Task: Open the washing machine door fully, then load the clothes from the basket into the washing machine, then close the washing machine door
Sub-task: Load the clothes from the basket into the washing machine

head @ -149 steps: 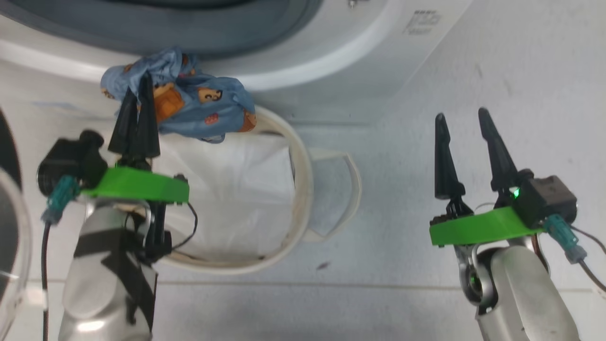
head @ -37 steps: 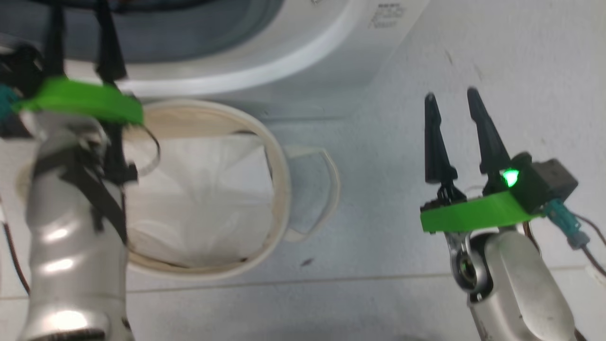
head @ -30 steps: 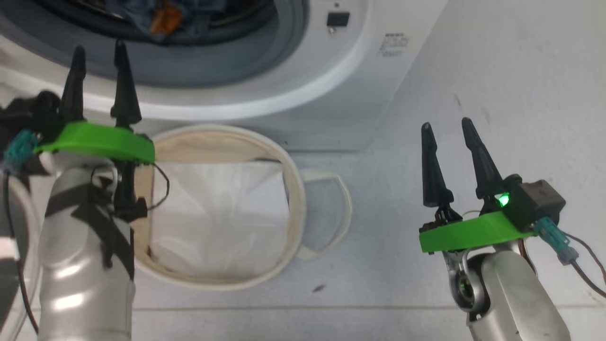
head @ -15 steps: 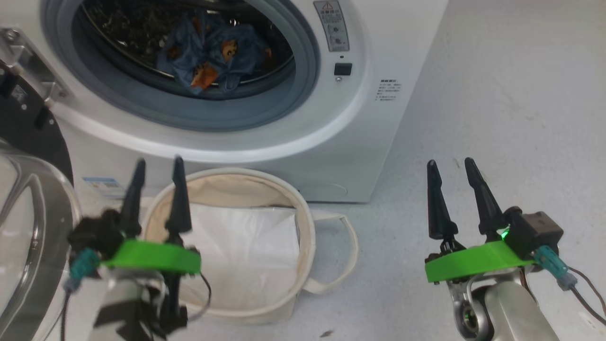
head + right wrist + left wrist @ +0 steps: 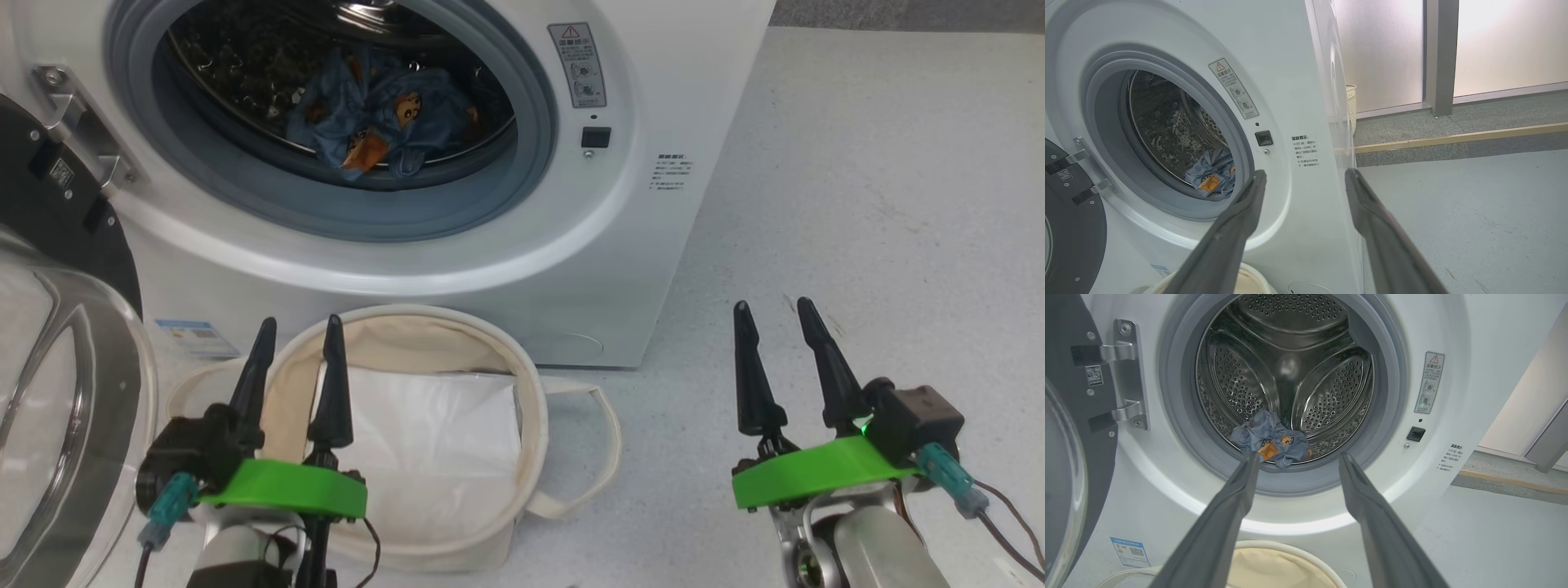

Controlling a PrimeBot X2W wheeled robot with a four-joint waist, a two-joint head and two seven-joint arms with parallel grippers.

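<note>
The white washing machine (image 5: 629,204) stands with its drum mouth uncovered. Inside the steel drum lie the light-blue clothes (image 5: 384,122) with orange prints, also clear in the left wrist view (image 5: 1269,439) and right wrist view (image 5: 1212,175). The washing machine door (image 5: 57,359) hangs swung out at the left on its metal hinge (image 5: 1124,375). The cream basket (image 5: 522,384) sits on the floor before the machine, holding a flat white sheet (image 5: 433,457). My left gripper (image 5: 298,331) is open above the basket's left rim, holding nothing. My right gripper (image 5: 771,314) is open over bare floor.
Grey floor (image 5: 882,188) stretches to the right of the machine. A blue sticker (image 5: 196,336) marks the machine's lower front. In the right wrist view a small pale bin (image 5: 1350,106) stands by a frosted glass wall (image 5: 1380,53) behind the machine.
My left gripper let go of the clothes in the drum and drew back up over the basket. The head camera tilted up, bringing the drum and door into sight.
</note>
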